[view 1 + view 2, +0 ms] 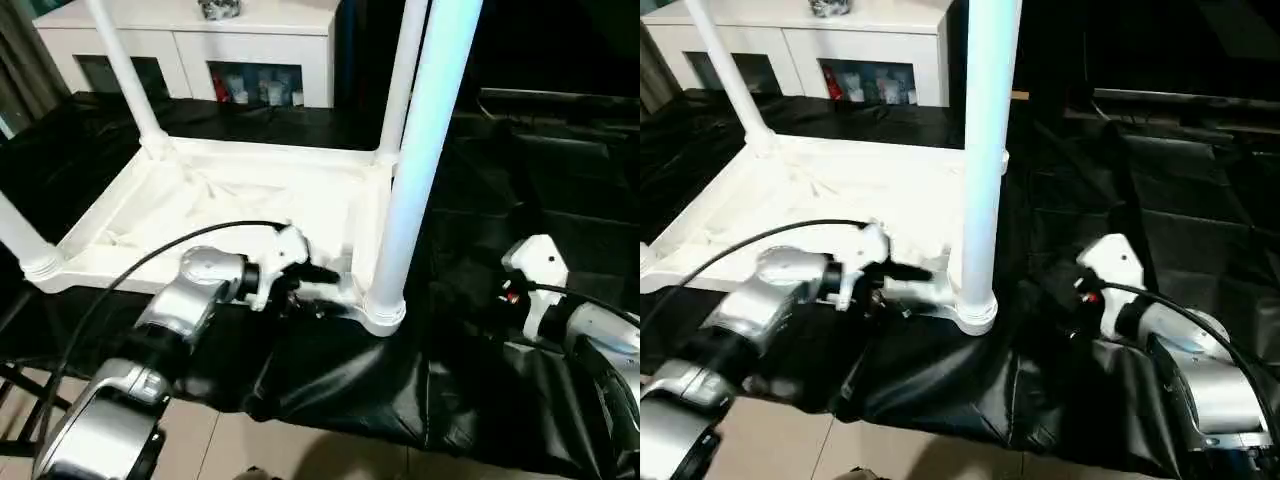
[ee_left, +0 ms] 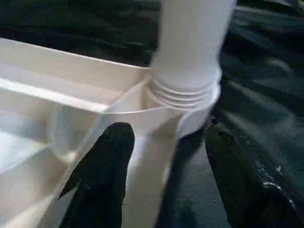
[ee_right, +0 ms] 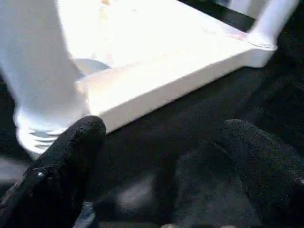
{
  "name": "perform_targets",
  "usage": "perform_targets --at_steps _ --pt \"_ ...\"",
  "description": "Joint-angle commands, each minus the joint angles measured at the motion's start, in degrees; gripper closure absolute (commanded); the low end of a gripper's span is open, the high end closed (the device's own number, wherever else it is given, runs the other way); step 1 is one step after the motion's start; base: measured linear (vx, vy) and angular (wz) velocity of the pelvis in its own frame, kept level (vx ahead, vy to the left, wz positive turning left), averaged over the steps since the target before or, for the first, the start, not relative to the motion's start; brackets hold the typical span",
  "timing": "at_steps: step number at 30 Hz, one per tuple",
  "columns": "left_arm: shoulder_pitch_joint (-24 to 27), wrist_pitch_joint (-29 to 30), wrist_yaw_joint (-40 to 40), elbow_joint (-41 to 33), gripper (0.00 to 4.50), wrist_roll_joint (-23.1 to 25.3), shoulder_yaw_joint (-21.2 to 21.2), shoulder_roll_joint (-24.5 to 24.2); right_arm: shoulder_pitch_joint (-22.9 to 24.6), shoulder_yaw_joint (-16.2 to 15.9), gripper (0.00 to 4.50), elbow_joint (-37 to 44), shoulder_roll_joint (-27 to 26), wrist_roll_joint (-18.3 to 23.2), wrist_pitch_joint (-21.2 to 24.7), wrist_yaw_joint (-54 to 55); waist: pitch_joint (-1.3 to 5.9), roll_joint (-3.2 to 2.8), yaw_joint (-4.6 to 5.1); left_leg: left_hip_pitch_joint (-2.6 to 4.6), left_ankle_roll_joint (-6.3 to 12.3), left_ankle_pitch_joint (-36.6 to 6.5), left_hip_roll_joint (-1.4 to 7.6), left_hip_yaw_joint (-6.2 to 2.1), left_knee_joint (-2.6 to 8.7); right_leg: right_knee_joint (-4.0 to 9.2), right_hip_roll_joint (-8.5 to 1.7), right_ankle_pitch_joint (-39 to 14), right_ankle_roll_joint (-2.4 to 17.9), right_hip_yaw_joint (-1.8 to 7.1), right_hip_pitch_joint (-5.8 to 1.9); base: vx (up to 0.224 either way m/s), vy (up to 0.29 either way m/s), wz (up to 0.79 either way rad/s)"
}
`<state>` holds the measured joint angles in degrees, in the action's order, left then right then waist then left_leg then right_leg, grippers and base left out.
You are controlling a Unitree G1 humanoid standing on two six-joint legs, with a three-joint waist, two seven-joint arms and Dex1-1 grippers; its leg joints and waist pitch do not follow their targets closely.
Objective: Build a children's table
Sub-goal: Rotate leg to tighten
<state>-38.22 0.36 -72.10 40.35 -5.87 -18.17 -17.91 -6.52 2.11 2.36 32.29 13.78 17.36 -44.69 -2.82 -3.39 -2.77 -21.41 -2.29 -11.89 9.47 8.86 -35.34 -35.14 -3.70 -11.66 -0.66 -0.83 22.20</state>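
Nearly complete: tabletop (image 1: 230, 200) inverted, four legs (image 1: 425, 150) upright in corner sockets; left pincer (image 2: 164, 175) open astride near rim, right pincer (image 3: 156, 166) wide open, empty.

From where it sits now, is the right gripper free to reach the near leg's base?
Probably yes. The right gripper is open and empty, and between it and the near leg lies just black cloth. The left gripper is at the same corner socket, but on the tabletop side.

Black sheet-covered surface (image 1: 330, 390) under the upturned white tabletop (image 1: 240, 200), legs upward.
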Motion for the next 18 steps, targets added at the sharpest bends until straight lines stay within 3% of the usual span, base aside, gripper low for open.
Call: perform_targets --at_steps 1,5,7,13,18 --pt "-1.9 -0.4 -1.4 2.5 2.15 1.6 -0.8 -0.3 0.1 -0.7 0.0 2.0 0.5 0.5 -0.1 -1.3 3.57 0.43 -0.36 0.69 4.54 -8.5 2.94 -0.47 4.36 3.56 -4.11 -0.5 18.5 1.61 -2.99 0.0 0.0 0.0" --pt "-4.6 -5.4 -1.1 8.9 2.51 4.1 -1.6 0.3 0.6 -1.7 0.0 2.7 1.0 1.3 0.2 -2.8 3.24 0.5 -0.44 0.89 2.77 -11.4 2.99 -0.23 4.69 4.24 -4.01 -6.7 17.0 1.71 -2.89 0.0 0.0 0.0" --pt "-5.4 -6.7 -1.0 11.1 2.87 4.8 -1.7 0.4 0.9 -1.9 0.0 2.9 1.2 1.2 0.0 -3.3 3.3 0.44 -0.48 0.94 2.22 -11.1 3.11 -0.15 4.76 4.17 -4.04 -6.4 16.7 1.78 -2.88 0.0 0.0 0.0" --pt "-7.0 -9.3 0.3 15.0 3.18 6.6 -2.2 0.2 1.5 -2.2 0.0 3.5 1.5 1.4 0.0 -4.4 3.64 0.3 -0.79 0.81 2.91 -9.2 3.16 -0.09 4.5 3.69 -4.1 -1.3 17.6 1.72 -3.01 0.0 0.0 0.0" --pt "-8.7 -11.9 0.2 19.1 3.69 8.8 -2.4 0.4 1.8 -2.5 0.0 3.7 1.7 1.7 0.2 -5.5 3.46 0.34 -0.96 0.89 2.92 -10.0 3.29 -0.11 4.67 3.92 -4.31 -3.3 17.6 1.73 -2.95 0.0 0.0 0.0"
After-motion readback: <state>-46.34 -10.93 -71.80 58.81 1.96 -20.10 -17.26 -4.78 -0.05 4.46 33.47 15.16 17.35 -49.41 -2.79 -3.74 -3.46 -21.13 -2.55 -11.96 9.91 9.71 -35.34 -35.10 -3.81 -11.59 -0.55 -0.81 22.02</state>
